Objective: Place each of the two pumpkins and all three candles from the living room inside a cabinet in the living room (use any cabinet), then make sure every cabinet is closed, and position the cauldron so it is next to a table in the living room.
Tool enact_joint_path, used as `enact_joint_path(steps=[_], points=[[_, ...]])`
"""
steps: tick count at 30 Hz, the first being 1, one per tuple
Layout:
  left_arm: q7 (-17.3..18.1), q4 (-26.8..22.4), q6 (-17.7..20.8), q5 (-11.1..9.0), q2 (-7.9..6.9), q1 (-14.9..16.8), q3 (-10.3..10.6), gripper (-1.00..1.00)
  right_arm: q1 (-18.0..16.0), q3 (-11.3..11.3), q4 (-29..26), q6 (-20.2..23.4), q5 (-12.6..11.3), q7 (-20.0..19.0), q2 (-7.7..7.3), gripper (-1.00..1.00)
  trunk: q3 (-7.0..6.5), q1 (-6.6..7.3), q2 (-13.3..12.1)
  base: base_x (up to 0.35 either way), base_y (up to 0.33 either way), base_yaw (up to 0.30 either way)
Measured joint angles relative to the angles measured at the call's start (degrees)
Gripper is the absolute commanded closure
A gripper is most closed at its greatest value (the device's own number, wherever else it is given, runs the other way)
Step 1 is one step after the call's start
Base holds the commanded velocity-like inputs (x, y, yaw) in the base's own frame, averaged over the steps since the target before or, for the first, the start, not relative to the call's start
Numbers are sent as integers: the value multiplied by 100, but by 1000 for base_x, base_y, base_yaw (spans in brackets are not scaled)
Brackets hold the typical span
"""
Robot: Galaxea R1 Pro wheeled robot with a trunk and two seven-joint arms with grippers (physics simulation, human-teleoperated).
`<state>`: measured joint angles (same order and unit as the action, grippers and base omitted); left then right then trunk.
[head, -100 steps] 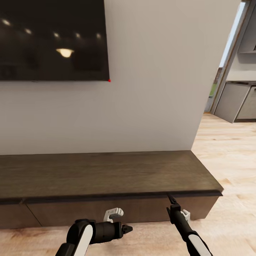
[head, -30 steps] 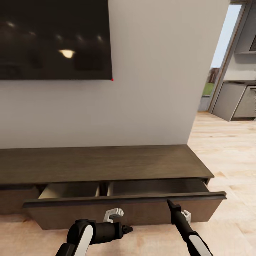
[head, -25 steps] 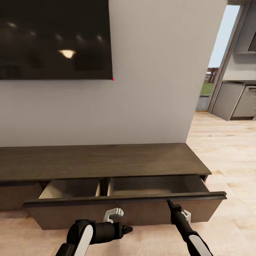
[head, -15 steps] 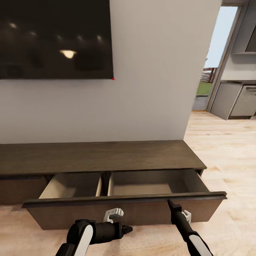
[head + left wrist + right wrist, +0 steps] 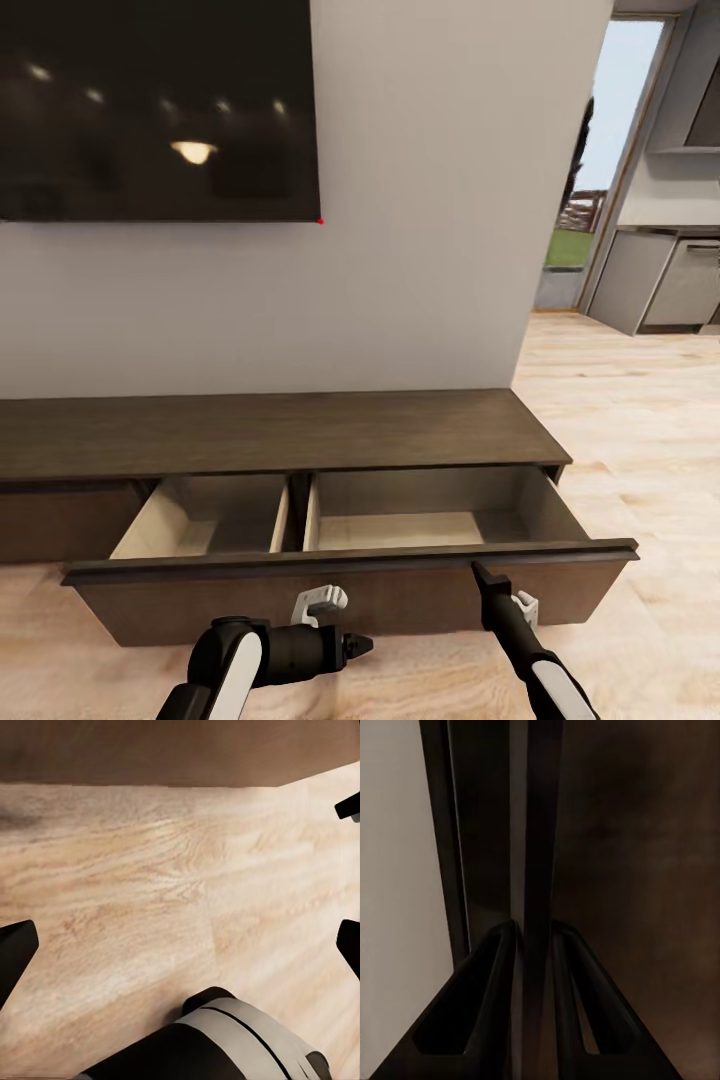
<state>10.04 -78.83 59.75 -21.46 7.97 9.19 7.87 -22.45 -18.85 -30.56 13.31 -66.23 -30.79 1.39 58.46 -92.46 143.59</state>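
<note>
Our right gripper (image 5: 479,570) pinches the cabinet (image 5: 300,430) drawer's top edge; our left gripper (image 5: 362,643) is open, and clearly seen.

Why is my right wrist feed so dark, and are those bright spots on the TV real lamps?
Right wrist view: the camera sits close against the dark drawer front, whose top edge lies between the right gripper fingers, so little light shows. Head view: evenly lit and sharp; the spots on the TV screen are reflected glare, and the drawer compartments are plainly visible.
</note>
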Motion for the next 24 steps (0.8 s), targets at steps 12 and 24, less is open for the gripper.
enact_joint_path(steps=[12, 24], points=[[0, 0, 0, 4, 0, 0, 0, -100, 0, -7, 0, 0, 2, -1, 0, 100, 0, 2, 0, -67, 0, 0], [0, 0, 0, 3, 0, 0, 0, -100, 0, -8, 0, 0, 1, -2, -1, 100, 0, 1, 0, -58, 0, 0]])
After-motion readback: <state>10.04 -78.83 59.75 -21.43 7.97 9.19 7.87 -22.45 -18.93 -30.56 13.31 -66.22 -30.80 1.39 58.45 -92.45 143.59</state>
